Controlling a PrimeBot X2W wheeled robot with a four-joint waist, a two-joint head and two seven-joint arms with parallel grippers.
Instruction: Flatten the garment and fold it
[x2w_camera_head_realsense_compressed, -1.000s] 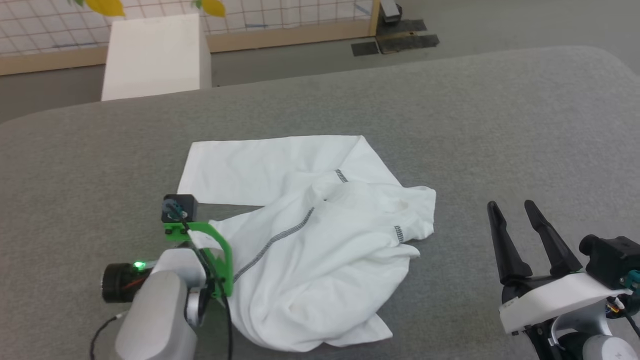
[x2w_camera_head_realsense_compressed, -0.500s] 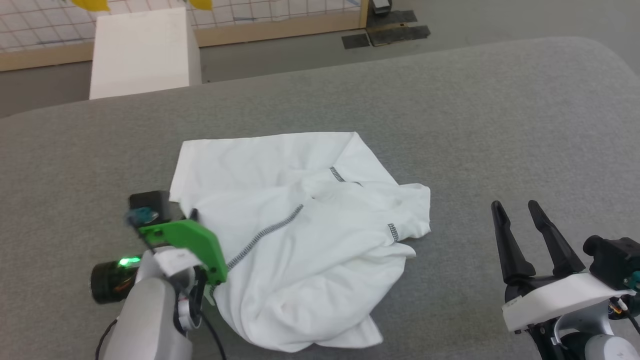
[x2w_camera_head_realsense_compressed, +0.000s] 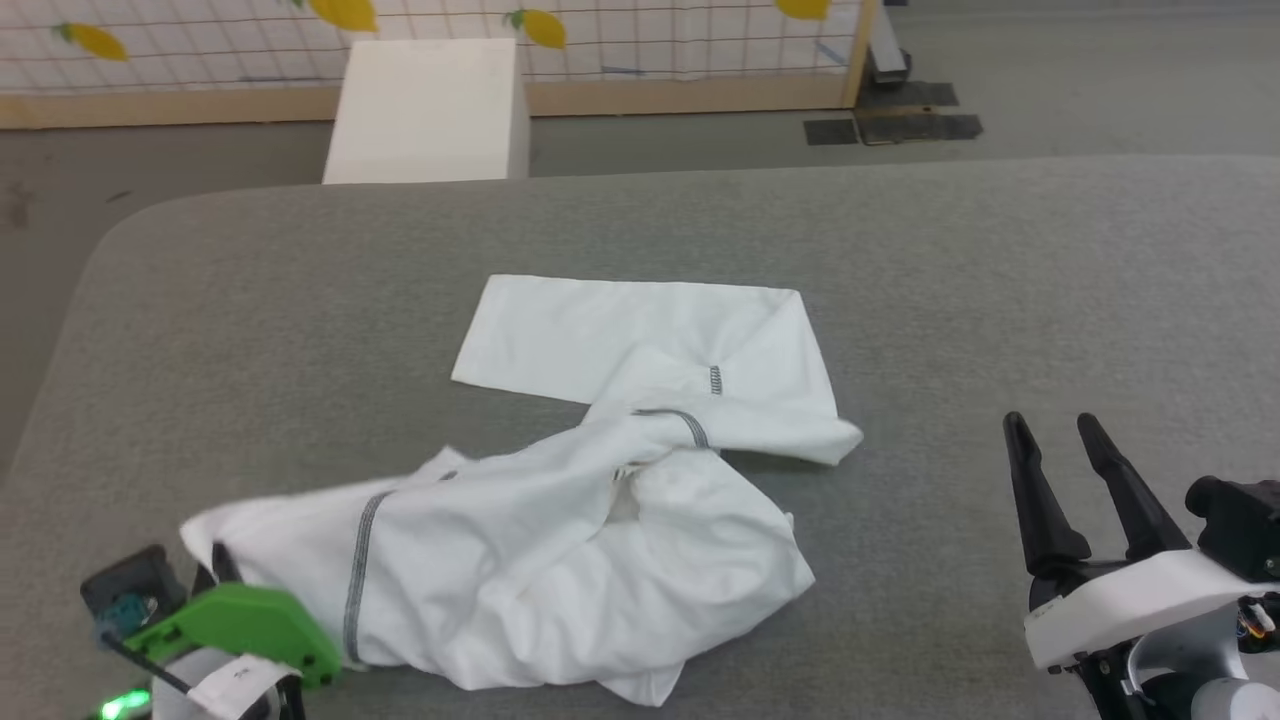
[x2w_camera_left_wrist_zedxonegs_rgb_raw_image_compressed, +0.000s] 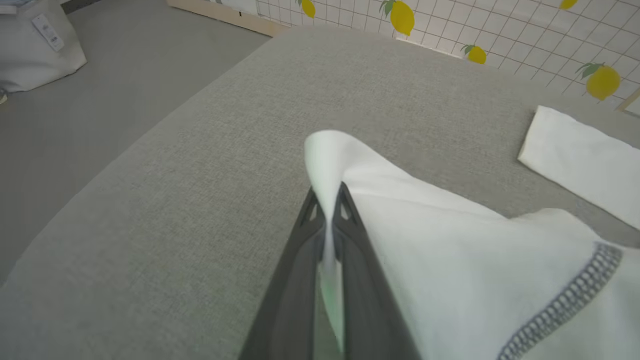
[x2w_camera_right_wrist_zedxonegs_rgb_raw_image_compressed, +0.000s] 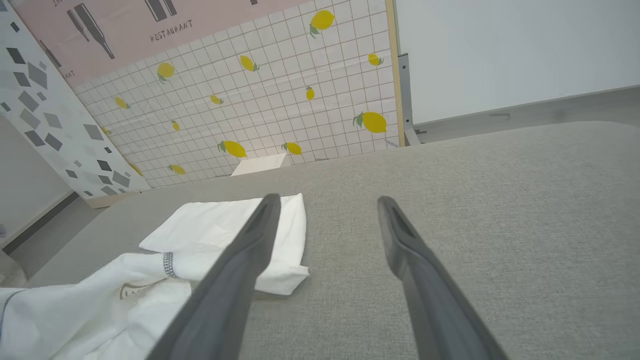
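Left hand (x2w_camera_left_wrist_zedxonegs_rgb_raw_image_compressed: 327, 200): low at 8 o'clock of the table (x2w_camera_head_realsense_compressed: 1000, 260), jaws pinched tight on a peak of white cloth that rises out between the tips.
Garment (x2w_camera_head_realsense_compressed: 560, 560): mid-table, white. One flat rectangular part lies toward 12 o'clock. The bunched body trails from the centre toward 8 o'clock, grey-stitched seam showing, and its left tip is in the left hand.
White box (x2w_camera_head_realsense_compressed: 430, 110): beyond the table's far edge at 11 o'clock, well apart from the cloth.
Right hand (x2w_camera_head_realsense_compressed: 1050, 425): at 4 o'clock of the garment, jaws spread wide, holding nothing, apart from the cloth.
Step in hand: likely spreading the bunched body out flat by drawing the pinched edge outward.
Doing it well: pull low and slow toward 8 o'clock, only until the folds open. A harder tug would probably drag the flat part along too. The right hand could pin or take the 4 o'clock side so the cloth stretches rather than slides.
Changed from a second ago: the left hand then stood open at the heap's 9 o'clock edge. It has since closed on cloth, and the heap is drawn out into a long wedge. The camera has also shifted. The right hand is as wide as before.
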